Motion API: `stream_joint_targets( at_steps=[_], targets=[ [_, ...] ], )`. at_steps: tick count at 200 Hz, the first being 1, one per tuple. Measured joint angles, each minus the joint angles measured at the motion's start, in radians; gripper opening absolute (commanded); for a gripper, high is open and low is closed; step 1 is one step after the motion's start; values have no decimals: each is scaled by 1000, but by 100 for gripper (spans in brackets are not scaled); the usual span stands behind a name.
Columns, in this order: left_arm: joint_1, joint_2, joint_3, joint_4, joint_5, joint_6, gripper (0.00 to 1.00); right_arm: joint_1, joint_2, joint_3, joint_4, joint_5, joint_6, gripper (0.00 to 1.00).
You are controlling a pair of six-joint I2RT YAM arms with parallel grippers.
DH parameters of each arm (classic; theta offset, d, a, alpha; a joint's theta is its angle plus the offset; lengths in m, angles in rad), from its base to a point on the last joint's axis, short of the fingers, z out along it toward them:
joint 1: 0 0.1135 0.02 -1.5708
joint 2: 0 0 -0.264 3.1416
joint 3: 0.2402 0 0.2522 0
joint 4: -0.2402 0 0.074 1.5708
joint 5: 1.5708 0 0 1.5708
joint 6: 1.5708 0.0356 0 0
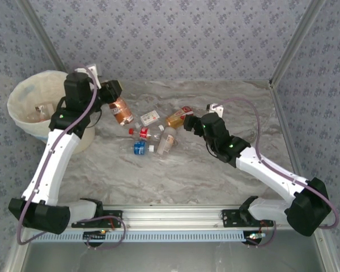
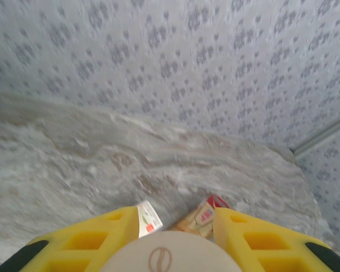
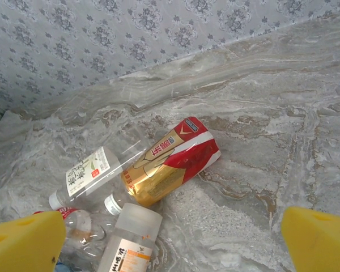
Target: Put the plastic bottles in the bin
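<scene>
Holding an orange bottle (image 1: 122, 111) clamped in the left fingers (image 2: 96, 241) just right of the bin (image 1: 12, 107), with the right fingers (image 3: 28, 241) spread wide and empty over the worktop (image 3: 283, 130), red-and-gold bottle (image 3: 170, 167) lying slantwise just ahead of them.

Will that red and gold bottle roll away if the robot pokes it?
Probably: the red and gold bottle lies on its side on the smooth table. The clear bottle beside it may stop it. Its shiny label looks slippery.
</scene>
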Motion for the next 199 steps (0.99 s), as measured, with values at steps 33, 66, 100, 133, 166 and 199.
stream_joint_targets(
  at_steps=[33,66,100,133,166,199],
  targets=[
    [1,-39,96,-21,-156,95,0,-2,0,-8,34,-1,3,100],
    [39,-47,179,-28,-276,164,0,-5,0,-8,49,-4,3,100],
    [150,-5,254,-37,-364,182,0,-5,0,-8,51,-6,3,100],
    [290,77,315,-62,-381,169,0,-6,0,-8,50,-11,3,100],
    [378,178,364,-113,-361,150,0,-8,0,-8,50,-11,3,100],
    [443,254,365,-137,-336,126,0,-10,0,-8,50,-12,3,100]
  ],
)
